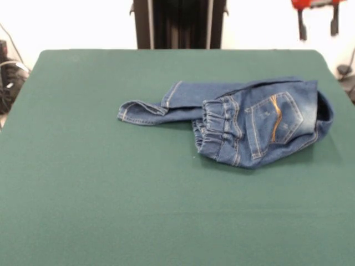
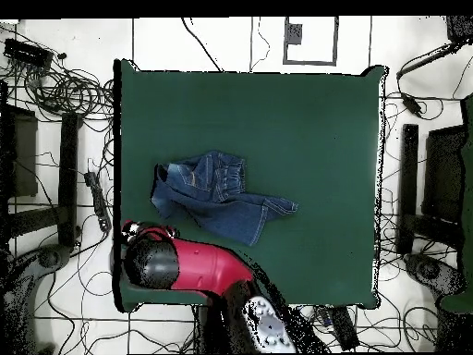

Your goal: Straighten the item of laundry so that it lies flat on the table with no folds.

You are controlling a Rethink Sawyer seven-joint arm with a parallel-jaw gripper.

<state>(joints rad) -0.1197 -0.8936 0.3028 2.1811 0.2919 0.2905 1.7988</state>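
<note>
The jeans (image 1: pixel 260 124) lie crumpled on the right half of the green table (image 1: pixel 111 194). They are folded over on themselves. The elastic waistband (image 1: pixel 219 130) faces the left, and a back pocket with orange stitching (image 1: pixel 277 116) is on top. The legs run left to a cuff (image 1: pixel 136 112). In the overhead view the jeans (image 2: pixel 214 196) lie near the table's (image 2: pixel 314 129) left side. My gripper (image 1: pixel 318 25) hangs at the top right, above the far right corner, behind the jeans and apart from them. Its two black fingers (image 1: pixel 302 26) stand apart with nothing between them. The red arm (image 2: pixel 185 266) covers it in the overhead view.
The black pedestal (image 1: pixel 177 25) stands at the table's far edge. Cables and gear (image 1: pixel 8 77) lie off the left edge. In the overhead view, cables (image 2: pixel 65 92) and stands (image 2: pixel 443 176) ring the table on the floor.
</note>
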